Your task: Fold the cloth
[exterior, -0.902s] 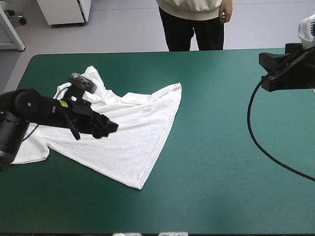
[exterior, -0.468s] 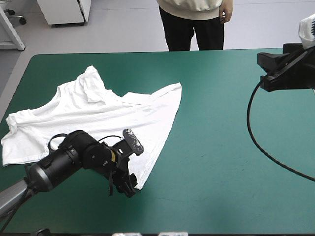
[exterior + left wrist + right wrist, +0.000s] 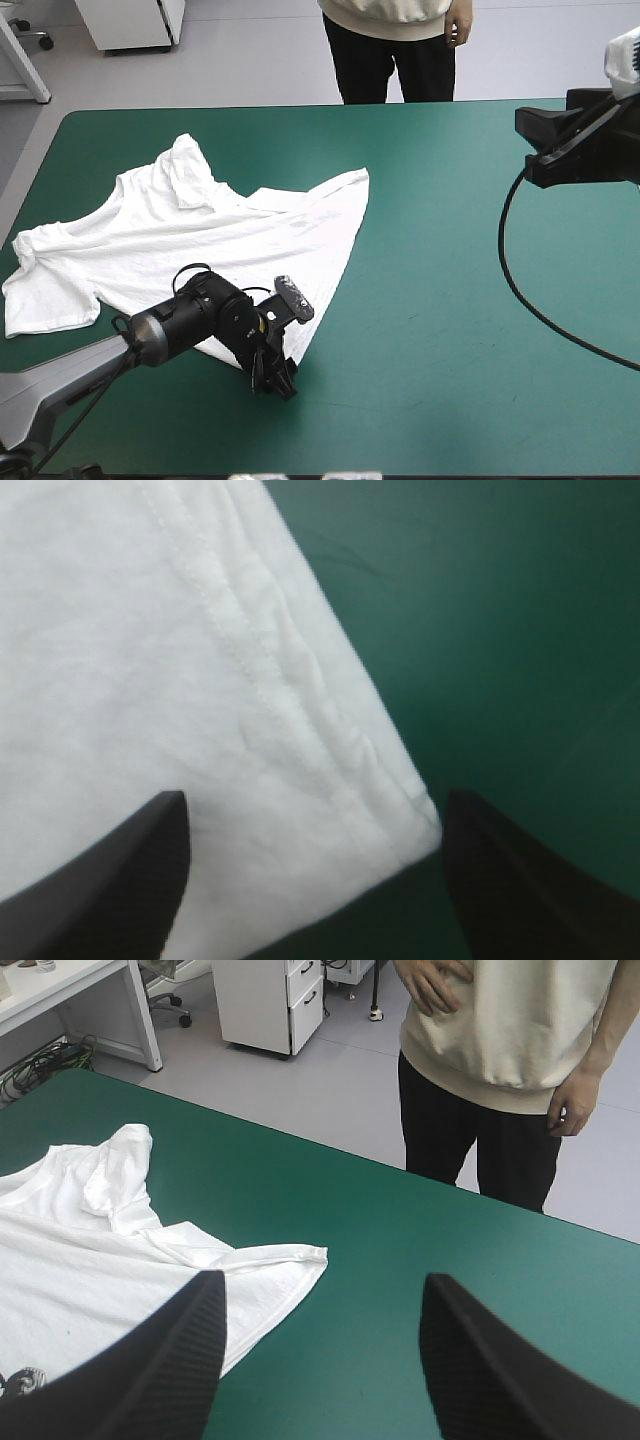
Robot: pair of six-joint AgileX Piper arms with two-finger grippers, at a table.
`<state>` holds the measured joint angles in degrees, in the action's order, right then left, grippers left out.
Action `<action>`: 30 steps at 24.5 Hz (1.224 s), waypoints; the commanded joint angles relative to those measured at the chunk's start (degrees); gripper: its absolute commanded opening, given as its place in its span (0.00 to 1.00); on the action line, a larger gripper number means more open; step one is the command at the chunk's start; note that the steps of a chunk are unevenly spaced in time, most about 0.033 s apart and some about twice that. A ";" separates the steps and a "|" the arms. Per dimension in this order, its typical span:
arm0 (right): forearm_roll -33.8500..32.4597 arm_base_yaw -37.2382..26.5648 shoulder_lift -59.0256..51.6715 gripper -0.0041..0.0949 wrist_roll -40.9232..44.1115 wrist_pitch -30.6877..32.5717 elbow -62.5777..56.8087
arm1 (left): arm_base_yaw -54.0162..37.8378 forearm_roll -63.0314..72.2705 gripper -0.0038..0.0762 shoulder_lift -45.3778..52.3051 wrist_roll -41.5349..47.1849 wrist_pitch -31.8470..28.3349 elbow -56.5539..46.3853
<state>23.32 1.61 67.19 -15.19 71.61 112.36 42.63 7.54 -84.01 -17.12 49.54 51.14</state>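
No fold yet: the T-shirt (image 3: 200,250) lies spread; the left gripper (image 3: 312,800), open and empty, hovers over its corner toward the near edge of the table (image 3: 450,400).

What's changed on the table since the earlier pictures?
The left claw swung from high over the T-shirt's middle toward the table's near edge. It now stands open with the shirt's near corner between its fingers. Nothing gripped or let go. The T-shirt lies spread as before; the right claw, open, stays at the far right.
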 commanded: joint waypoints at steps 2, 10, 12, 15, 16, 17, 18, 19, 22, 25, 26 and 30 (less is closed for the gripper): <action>0.95 -0.42 -0.93 0.58 -0.06 -0.32 1.00 | 0.24 1.78 0.68 -2.50 -0.30 0.04 1.27; -0.16 -0.42 1.73 0.58 -0.06 -0.09 0.80 | 0.24 5.59 0.04 -5.45 1.32 6.74 1.27; 2.68 -0.31 5.10 0.58 -2.86 -0.09 -0.02 | 0.24 6.03 0.04 -5.45 1.97 8.52 1.27; 6.94 1.74 11.04 0.58 -4.10 -0.60 -1.69 | 0.24 5.89 0.04 -5.12 2.77 9.75 1.27; 6.50 3.34 12.95 0.58 -4.10 -0.60 -1.87 | 0.24 5.81 0.04 -4.81 3.18 9.57 1.27; 4.41 5.37 15.57 0.58 -4.10 -0.50 -1.87 | 0.24 5.81 0.04 -4.26 4.03 8.72 1.27; 0.17 8.02 18.60 0.58 -3.55 -0.49 -1.74 | 0.24 5.81 0.04 -3.57 5.28 7.28 1.27; -7.19 11.55 22.53 0.58 -2.43 -1.61 -1.68 | 0.24 6.05 0.04 -2.62 5.80 5.88 1.27; -16.60 15.55 29.32 0.58 -2.03 -6.36 -1.52 | 0.24 6.33 0.04 -1.45 7.11 4.01 1.27; -15.45 16.22 35.62 0.58 -2.28 -10.13 0.83 | 0.24 5.97 0.04 -1.49 7.21 3.95 1.27; -14.57 16.22 37.85 0.58 -2.42 -10.96 2.32 | 0.24 5.97 0.04 -1.49 7.21 4.20 1.27; -13.36 16.22 45.81 0.58 -2.55 -11.41 9.70 | 0.24 6.08 0.04 -1.49 7.59 3.65 1.27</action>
<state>8.37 17.88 111.68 -17.25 63.53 115.70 42.30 11.39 -87.19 -10.58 52.51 51.97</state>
